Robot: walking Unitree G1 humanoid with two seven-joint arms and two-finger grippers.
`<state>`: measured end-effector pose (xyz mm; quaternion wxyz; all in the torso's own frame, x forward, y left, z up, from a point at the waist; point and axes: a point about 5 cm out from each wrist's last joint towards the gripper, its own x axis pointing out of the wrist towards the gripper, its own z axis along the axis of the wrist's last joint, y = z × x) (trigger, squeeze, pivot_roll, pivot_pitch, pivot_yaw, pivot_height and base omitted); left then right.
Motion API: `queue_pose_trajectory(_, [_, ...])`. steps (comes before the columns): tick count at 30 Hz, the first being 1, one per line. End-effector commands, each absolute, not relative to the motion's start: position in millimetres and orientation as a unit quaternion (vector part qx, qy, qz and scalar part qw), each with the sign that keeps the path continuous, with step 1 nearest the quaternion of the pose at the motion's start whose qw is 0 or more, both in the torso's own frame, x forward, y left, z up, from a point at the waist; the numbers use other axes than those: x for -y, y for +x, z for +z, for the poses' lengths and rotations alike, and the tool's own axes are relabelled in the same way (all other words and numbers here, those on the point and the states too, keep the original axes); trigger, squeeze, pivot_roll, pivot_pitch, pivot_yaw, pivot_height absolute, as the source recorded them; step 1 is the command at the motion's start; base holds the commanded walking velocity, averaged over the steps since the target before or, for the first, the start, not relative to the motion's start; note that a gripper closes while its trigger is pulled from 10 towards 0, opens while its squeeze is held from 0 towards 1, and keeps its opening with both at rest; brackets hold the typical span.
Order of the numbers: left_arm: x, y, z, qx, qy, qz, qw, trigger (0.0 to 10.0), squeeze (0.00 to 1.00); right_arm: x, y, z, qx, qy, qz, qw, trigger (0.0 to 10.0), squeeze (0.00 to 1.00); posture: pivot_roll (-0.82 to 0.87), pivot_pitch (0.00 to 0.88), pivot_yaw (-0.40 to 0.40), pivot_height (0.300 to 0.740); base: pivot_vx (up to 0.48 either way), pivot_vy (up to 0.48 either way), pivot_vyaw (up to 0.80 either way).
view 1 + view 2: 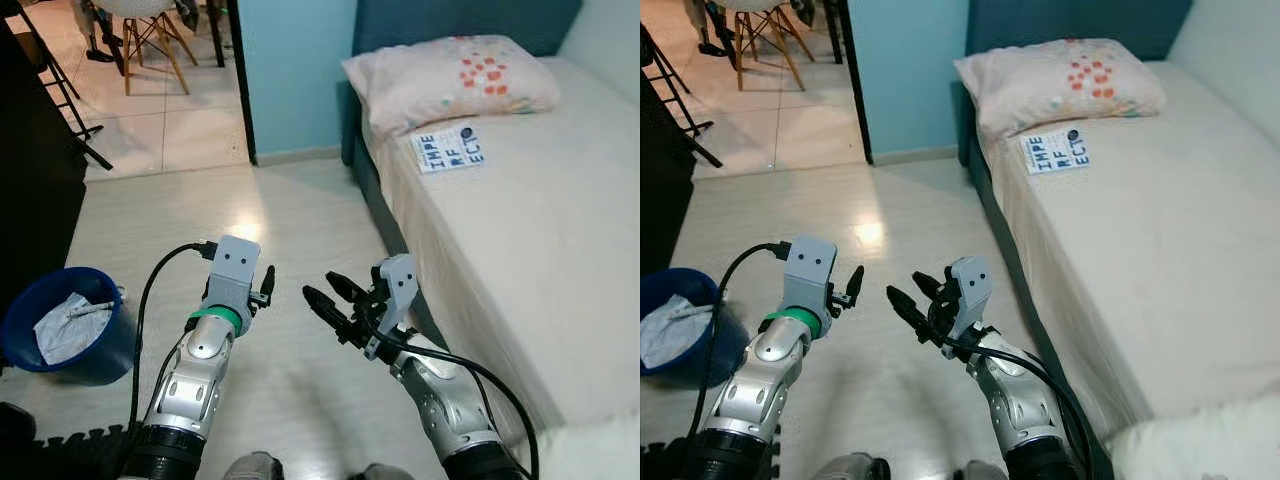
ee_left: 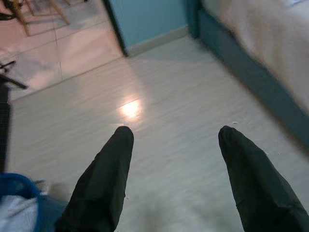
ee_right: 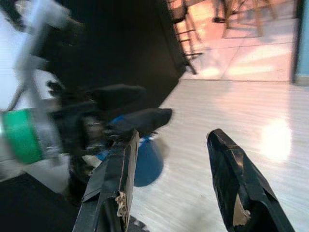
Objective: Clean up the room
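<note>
**Bedroom with pale floor and blue walls**

A glossy pale floor (image 1: 290,220) carries a bright light reflection. A light blue wall (image 1: 295,70) stands beside an open doorway onto tiled flooring, where a wooden-legged chair (image 1: 150,30) stands. At right, a bed (image 1: 520,240) with dark blue headboard (image 1: 460,18).
</note>
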<state>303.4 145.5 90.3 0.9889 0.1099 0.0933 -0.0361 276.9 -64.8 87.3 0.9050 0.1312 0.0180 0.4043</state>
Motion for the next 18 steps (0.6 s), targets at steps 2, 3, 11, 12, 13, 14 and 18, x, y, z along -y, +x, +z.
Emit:
queue_pose_trajectory(2, [-146.2,301.4,83.6,-0.104,0.113,-0.03,0.988,10.0,0.0,65.0,272.2,80.8,-0.033,0.132,0.41,0.902,10.0,0.0,0.0,0.036,0.043,0.74,0.461,0.0,0.71])
queue_pose_trajectory(3, [-146.2,301.4,83.6,-0.104,0.113,-0.03,0.988,10.0,0.0,65.0,272.2,80.8,-0.033,0.132,0.41,0.902,10.0,0.0,0.0,0.036,0.043,0.74,0.461,0.0,0.73])
queue_pose_trajectory(11, [-154.6,297.0,73.7,-0.124,0.109,-0.005,0.986,10.0,0.0,65.6,272.0,78.2,-0.039,0.126,0.41,0.903,10.0,0.0,0.0,0.039,0.034,0.74,0.461,0.0,0.73])
queue_pose_trajectory(12, [-156.8,296.7,71.8,-0.127,0.109,0.004,0.986,10.0,0.0,65.7,271.8,78.2,-0.04,0.126,0.412,0.902,10.0,0.0,0.0,0.041,0.03,0.74,0.461,0.0,0.73])
queue_pose_trajectory(13, [-156.8,296.7,71.8,-0.127,0.109,0.004,0.986,10.0,0.0,65.7,271.8,78.2,-0.04,0.126,0.412,0.902,10.0,0.0,0.0,0.041,0.03,0.74,0.461,0.0,0.73])
queue_pose_trajectory(14, [-159.3,296.4,70.1,-0.13,0.106,0.016,0.986,10.0,0.0,66.1,271.7,78.1,-0.041,0.125,0.414,0.901,10.0,0.0,0.0,0.041,0.024,0.74,0.461,0.0,0.73])
queue_pose_trajectory(18, [-164.3,295.4,67.8,-0.135,0.104,0.036,0.985,10.0,0.0,67.9,273.0,78.9,-0.042,0.124,0.416,0.9,10.0,0.0,0.0,0.043,0.02,0.74,0.461,0.0,0.73])
